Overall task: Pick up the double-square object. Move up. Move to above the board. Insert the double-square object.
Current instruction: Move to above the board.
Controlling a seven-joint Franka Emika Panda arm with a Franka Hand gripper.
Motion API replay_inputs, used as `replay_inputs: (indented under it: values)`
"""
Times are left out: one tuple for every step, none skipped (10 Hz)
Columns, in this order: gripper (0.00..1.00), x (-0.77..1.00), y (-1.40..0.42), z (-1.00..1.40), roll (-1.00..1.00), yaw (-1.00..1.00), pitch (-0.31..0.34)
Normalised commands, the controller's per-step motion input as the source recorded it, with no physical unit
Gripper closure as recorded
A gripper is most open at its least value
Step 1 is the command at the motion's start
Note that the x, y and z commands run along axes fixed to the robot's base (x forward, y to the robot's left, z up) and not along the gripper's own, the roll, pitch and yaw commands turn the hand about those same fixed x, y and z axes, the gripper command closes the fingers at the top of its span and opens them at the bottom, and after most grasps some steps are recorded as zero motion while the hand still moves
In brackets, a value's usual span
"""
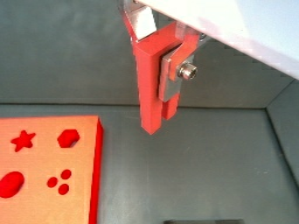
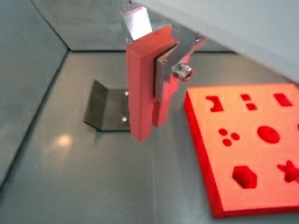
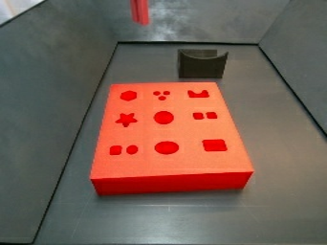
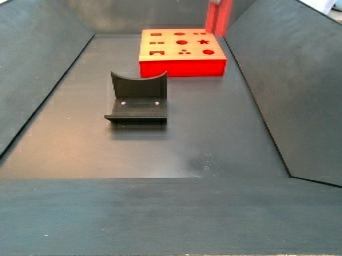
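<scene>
Dark grey worktop, walled on all sides, dull sheen.

Wrist views: end effector (image 1: 165, 66) clamps the peg (image 1: 152, 87) between silver plates, peg hanging long end down, clear of the floor. Board (image 1: 47, 166) lies off to the side, not beneath; fixture (image 2: 107, 107) empty.

Side views: peg (image 3: 140, 10) rides high at the frame edge, behind the board (image 3: 166, 124) in one, in front of it in the other. Fixture (image 4: 136, 98) stands well apart from the board (image 4: 181, 52). Judged: lifted, transit to the board pending.
</scene>
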Motion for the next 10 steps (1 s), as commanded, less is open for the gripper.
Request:
replay_inputs:
  values:
    - [1.00, 0.03, 0.02, 0.41, 0.11, 0.04, 0.090]
    - [1.00, 0.02, 0.01, 0.24, 0.11, 0.04, 0.088]
    - [1.00, 0.25, -1.00, 0.43, 0.00, -1.00, 0.151]
    - [1.00, 0.25, -1.00, 0.41, 0.00, -1.00, 0.158]
    - [1.00, 0.26, -1.00, 0.42, 0.00, -1.00, 0.175]
    - [1.00, 0.28, -1.00, 0.42, -0.02, -1.00, 0.192]
    - [1.00, 0.30, -1.00, 0.42, -0.01, -1.00, 0.221]
    - [1.00, 0.32, -1.00, 0.42, -0.01, -1.00, 0.248]
    - [1.00, 0.34, -1.00, 0.43, -0.01, -1.00, 0.282]
    - [1.00, 0.29, -0.77, 0.33, 0.00, -1.00, 0.321]
